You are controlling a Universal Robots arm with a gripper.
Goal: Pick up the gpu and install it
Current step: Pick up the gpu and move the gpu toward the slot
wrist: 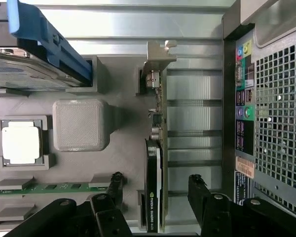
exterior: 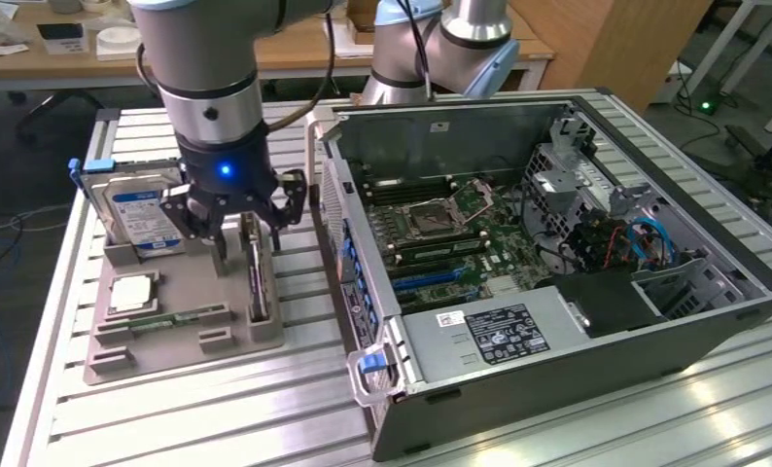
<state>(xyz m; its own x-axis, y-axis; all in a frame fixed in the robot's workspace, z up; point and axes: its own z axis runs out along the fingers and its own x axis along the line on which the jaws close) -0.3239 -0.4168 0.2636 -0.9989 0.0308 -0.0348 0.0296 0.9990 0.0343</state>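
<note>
Grey holder [exterior: 179, 336], at the exterior view's left, has the gpu [exterior: 257, 277] [wrist: 153, 192] on edge in its slot. Open jaws straddle it, apart: pick-up is in hand. A grip likely needs them square on the thin card. Rightward stands the case [exterior: 425, 136].

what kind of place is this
Probably a robotics lab or workshop set up for computer assembly: an open computer case on a slatted metal table, a grey holder with a hard drive and graphics card, and wooden desks behind.

gpu [wrist: 152, 190] edge: "NVIDIA QUADRO", white print. Text on hard drive label [exterior: 146, 216], power supply sticker [exterior: 507, 334]: illegible.
</note>
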